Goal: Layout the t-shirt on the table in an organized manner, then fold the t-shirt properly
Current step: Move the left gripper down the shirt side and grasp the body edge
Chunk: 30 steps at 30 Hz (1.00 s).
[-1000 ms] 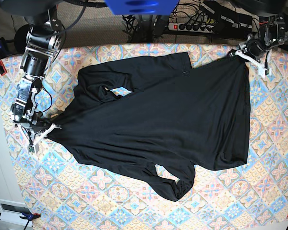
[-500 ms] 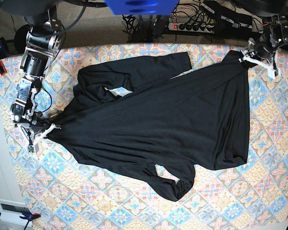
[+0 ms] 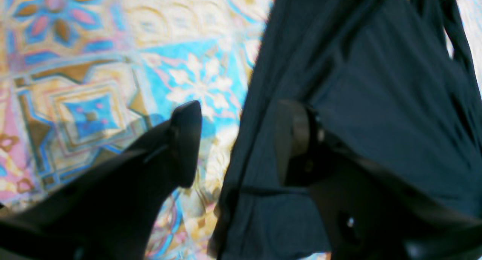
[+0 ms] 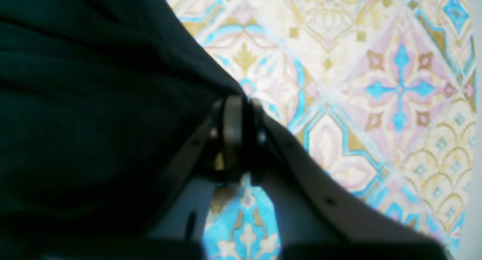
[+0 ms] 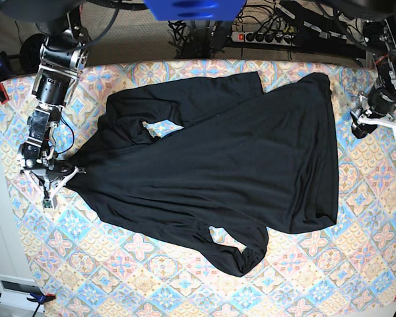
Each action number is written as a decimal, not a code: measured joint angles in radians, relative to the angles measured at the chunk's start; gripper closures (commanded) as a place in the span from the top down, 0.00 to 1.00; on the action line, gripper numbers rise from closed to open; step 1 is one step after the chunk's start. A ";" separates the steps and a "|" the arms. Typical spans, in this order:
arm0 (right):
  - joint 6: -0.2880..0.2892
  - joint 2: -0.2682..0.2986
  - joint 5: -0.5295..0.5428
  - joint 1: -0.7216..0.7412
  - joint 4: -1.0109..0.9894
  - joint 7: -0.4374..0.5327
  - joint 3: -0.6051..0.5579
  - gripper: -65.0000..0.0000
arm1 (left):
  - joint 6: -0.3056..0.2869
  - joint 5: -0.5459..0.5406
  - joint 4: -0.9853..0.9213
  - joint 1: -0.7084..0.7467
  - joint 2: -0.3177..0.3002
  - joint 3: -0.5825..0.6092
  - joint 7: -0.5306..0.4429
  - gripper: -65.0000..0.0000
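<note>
The black t-shirt (image 5: 237, 165) lies spread across the patterned table (image 5: 152, 277), its long sleeves bunched at the far left (image 5: 145, 115) and near the front (image 5: 241, 254). At the left edge my right gripper (image 5: 56, 177) is shut on a pulled-out corner of the shirt; in the right wrist view its jaws (image 4: 239, 135) pinch the fabric (image 4: 94, 101). My left gripper (image 5: 377, 123) hangs open off the shirt's right edge. In the left wrist view its fingers (image 3: 184, 139) stand apart above the table (image 3: 94, 83), and the shirt's edge (image 3: 376, 83) lies under one of them.
A power strip and cables (image 5: 264, 36) run behind the table's far edge. A blue object (image 5: 195, 8) hangs at the top centre. A white box (image 5: 13, 287) sits off the front left corner. Bare patterned cloth shows along the front and right sides.
My left gripper opened, let go of the shirt's far right corner and moved forward along the right edge. That corner now lies flat. My right gripper kept its hold.
</note>
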 measured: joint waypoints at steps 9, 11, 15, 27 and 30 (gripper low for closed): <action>-0.004 0.003 -0.001 0.001 0.001 -0.002 0.000 0.00 | -0.001 -0.003 -0.187 -0.241 0.018 0.116 -0.002 0.47; -0.004 0.003 0.000 0.000 0.005 -0.005 0.000 0.00 | -0.002 -0.003 -0.240 -0.283 0.030 0.168 -0.005 0.47; -0.003 0.003 -0.002 0.000 0.006 -0.004 0.001 0.00 | -0.002 0.045 -0.313 -0.345 0.032 0.239 -0.013 0.47; -0.003 0.003 0.000 0.000 0.006 -0.003 0.001 0.00 | -0.001 0.245 -0.335 -0.420 0.145 0.259 -0.015 0.47; -0.004 0.003 0.000 0.000 0.006 -0.004 0.001 0.00 | -0.006 0.251 -0.335 -0.427 0.157 0.264 -0.011 0.47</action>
